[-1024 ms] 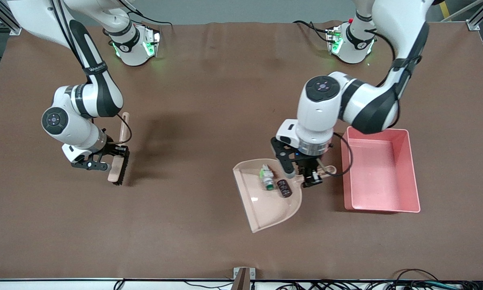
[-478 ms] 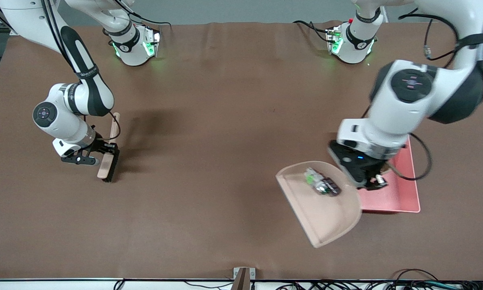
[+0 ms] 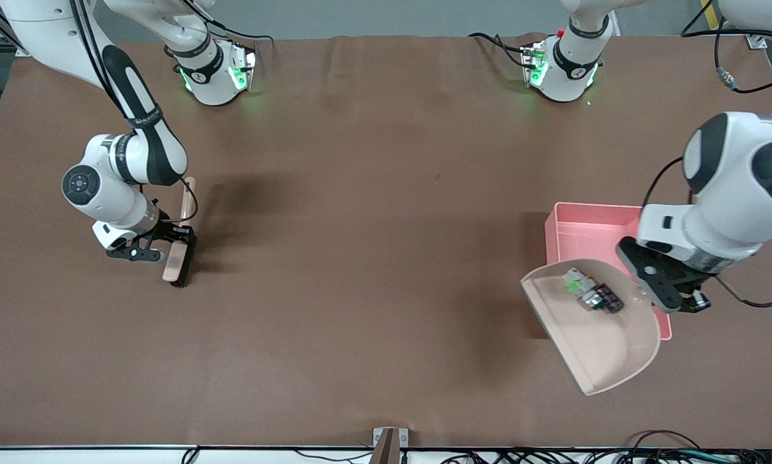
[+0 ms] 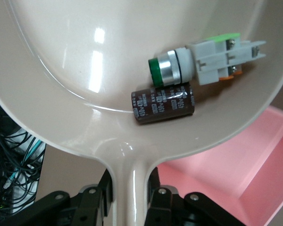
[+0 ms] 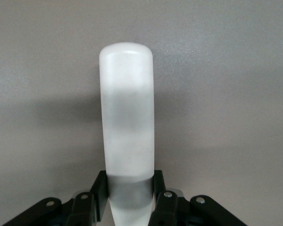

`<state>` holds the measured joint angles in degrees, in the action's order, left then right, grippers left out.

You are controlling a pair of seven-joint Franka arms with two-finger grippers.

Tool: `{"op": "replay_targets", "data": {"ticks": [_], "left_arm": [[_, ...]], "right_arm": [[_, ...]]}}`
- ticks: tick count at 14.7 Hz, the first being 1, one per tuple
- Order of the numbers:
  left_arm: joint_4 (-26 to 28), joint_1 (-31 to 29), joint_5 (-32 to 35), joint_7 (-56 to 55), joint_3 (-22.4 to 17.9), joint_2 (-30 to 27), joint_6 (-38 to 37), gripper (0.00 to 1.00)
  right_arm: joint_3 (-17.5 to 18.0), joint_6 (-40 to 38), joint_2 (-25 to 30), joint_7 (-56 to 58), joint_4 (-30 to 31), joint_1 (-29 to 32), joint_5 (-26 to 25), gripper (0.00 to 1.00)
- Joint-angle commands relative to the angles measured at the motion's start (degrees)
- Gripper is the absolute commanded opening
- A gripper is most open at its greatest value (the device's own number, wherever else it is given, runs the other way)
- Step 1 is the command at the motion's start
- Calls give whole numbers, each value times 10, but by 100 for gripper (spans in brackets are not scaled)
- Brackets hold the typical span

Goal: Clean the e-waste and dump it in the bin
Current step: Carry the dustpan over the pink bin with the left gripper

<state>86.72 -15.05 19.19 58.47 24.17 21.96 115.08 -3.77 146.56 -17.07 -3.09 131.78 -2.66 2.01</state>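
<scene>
My left gripper (image 3: 679,298) (image 4: 130,186) is shut on the handle of a beige dustpan (image 3: 592,348) (image 4: 75,94). The pan hangs in the air over the edge of the pink bin (image 3: 586,225) (image 4: 254,174) that lies nearest the front camera. Both e-waste pieces lie in the pan near the handle: a white component with green and orange parts (image 3: 578,282) (image 4: 203,59) and a dark brown block (image 3: 608,298) (image 4: 162,106). My right gripper (image 3: 167,241) (image 5: 130,188) is shut on the handle of a brush (image 3: 178,258) (image 5: 127,117) at the right arm's end of the table.
Brown cloth covers the whole table (image 3: 360,258). The brush's black bristles (image 3: 187,261) point down at the cloth. Cables (image 3: 553,456) run along the table edge nearest the front camera.
My left arm carried the dustpan with both pieces through the air toward the left arm's end, until it hung over the bin. My right gripper shifted slightly with the brush.
</scene>
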Motion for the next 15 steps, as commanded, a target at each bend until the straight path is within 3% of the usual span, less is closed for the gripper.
{"op": "replay_targets", "data": {"ticks": [1,2,3,4,8,11,15], "left_arm": [[14,-56,-6,109,5,-8,-4,0],[13,-71,-1,138,4,-2,-4,0],[13,-81,1,161,3,1,-4,0],[15,-91,6,183,1,8,-4,0],[21,-110,114,214,1,24,-38,0],[50,-111,224,215,1,25,-41,0],[71,-123,262,206,0,39,-34,0]], "right_arm": [[7,3,5,0,4,6,-6,54],[7,1,6,0,1,6,-6,67],[7,-4,8,1,-4,5,-6,93],[7,-16,12,4,-10,5,-6,100],[7,-121,46,5,-78,7,-6,100],[7,-141,97,26,-95,8,-5,100],[9,-185,172,20,-121,4,-5,100]]}}
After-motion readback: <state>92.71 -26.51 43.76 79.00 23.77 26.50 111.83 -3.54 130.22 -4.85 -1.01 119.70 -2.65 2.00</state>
